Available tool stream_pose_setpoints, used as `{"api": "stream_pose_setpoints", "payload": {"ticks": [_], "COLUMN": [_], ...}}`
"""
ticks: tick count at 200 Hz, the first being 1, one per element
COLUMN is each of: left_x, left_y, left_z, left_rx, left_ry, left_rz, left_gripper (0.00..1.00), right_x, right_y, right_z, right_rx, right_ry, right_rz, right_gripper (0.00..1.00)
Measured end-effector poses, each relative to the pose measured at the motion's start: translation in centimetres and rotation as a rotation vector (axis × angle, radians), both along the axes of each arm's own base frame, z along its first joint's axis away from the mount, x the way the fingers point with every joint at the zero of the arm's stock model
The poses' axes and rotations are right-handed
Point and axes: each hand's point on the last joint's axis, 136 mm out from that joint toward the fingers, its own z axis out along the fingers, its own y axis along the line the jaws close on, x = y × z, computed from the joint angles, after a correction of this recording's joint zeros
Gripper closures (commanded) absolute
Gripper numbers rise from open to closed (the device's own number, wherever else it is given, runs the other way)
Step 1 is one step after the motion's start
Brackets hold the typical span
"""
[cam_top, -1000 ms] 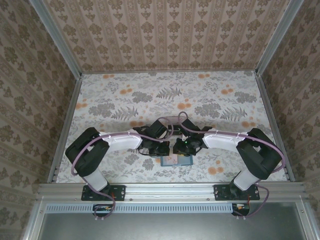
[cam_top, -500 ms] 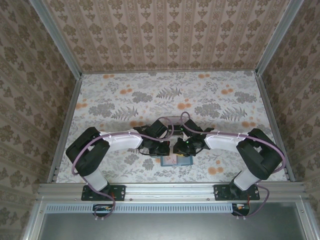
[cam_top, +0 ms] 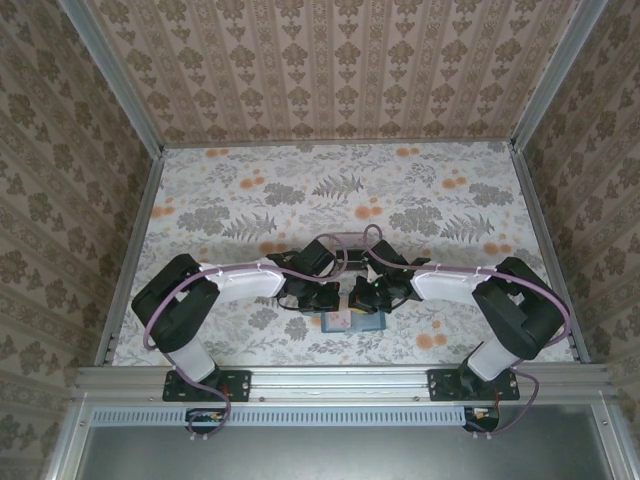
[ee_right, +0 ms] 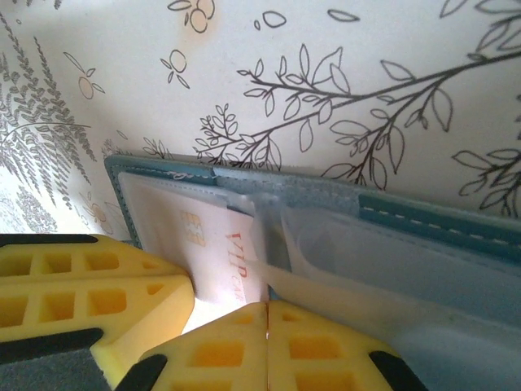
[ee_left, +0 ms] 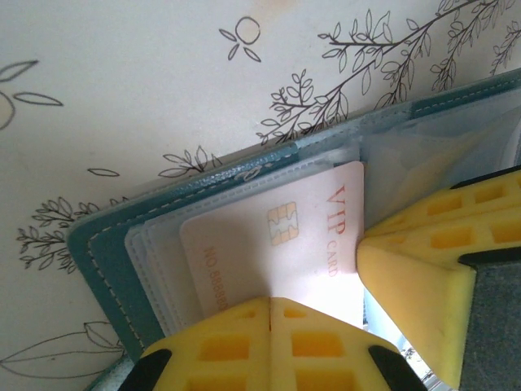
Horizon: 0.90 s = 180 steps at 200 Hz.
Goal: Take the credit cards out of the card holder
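- The teal card holder [cam_top: 356, 322] lies open and flat on the floral tabletop [cam_top: 300, 200], near its front edge, between the two arms.
- A pale pinkish card [ee_left: 277, 236] marked "VIP", with a chip, sticks partway out of a pocket in the left panel.
- The left gripper [ee_left: 269, 326] has its yellow fingers pressed together, with the tips on the card's near edge. I cannot tell whether the card is pinched between them.
- The right gripper [ee_right: 267, 338] is likewise pressed together, at the edge of the clear plastic sleeves [ee_right: 366, 252] just beside the card.
- The card is probably light, thin, stiff and slick, so it should be held by its exposed edge and slid out along the pocket.
- The holder looks soft and light and would likely drag along with the card unless pinned down. The floppy sleeves could easily be caught by mistake.
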Motion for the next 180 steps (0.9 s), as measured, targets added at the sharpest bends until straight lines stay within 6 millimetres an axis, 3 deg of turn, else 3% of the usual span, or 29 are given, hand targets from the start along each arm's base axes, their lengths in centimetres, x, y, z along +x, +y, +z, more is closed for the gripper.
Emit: {"api": "stream_pose_setpoints", "payload": {"ticks": [72, 113, 180], "left_x": [0.0, 0.1, 0.1], "left_y": [0.1, 0.2, 1.3], "left_z": [0.0, 0.1, 0.3], "left_rx": [0.009, 0.017, 0.064], "left_ry": [-0.009, -0.015, -0.033], "left_rz": [0.000, 0.000, 0.010], "left_gripper": [1.00, 0.99, 0.98], "right_x": [0.5, 0.6, 0.0], "right_y": [-0.4, -0.5, 0.1], "right_z": [1.9, 2.1, 1.3], "right_rx": [0.018, 0.022, 0.040], "right_ry": [-0.050, -0.059, -0.012], "right_rz": [-0.016, -0.004, 0.022], "right_gripper": [1.00, 0.87, 0.82]}}
